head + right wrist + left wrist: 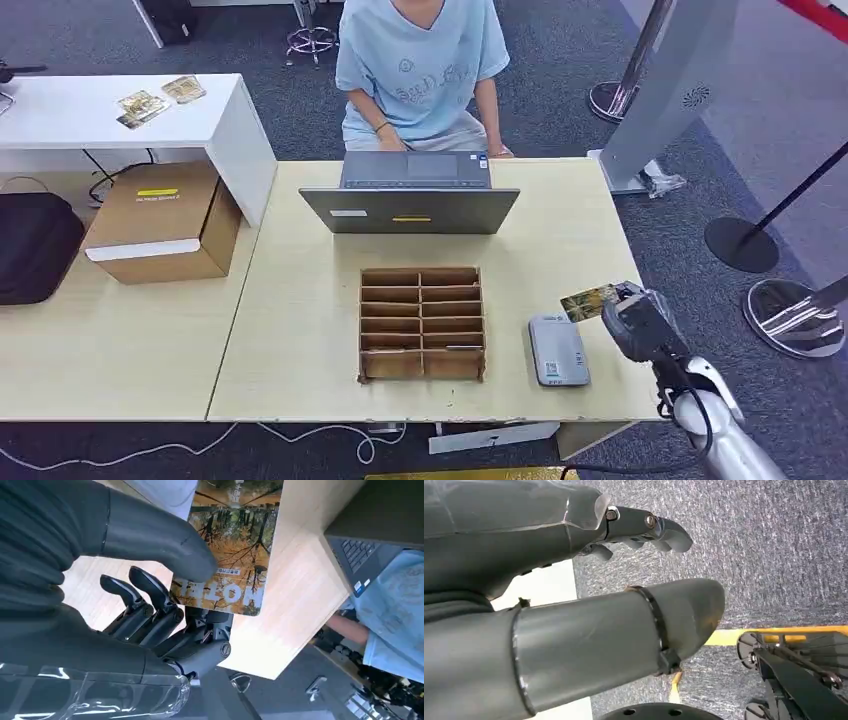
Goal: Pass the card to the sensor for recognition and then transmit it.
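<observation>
Head view: card [588, 301] is held by right hand [640, 322] near right edge of desk [300, 330], just beside sensor [558, 350], judged staged for reading.

Left wrist view: left hand [574, 575] is seen hanging over carpet, fingers apart, nothing held; judged idle.

Right wrist view: card [227, 545] is pinched between thumb [160, 542] and fingers [150, 592], printed face kept exposed.

Even, bright indoor light; soft shadows only.
Sharp across the pale table [300, 330] in the head view, faint shade beside the cardboard divider tray [421, 322]. Slightly soft close up on the left hand [574, 580]; pale glare along the glossy card [227, 545].
</observation>
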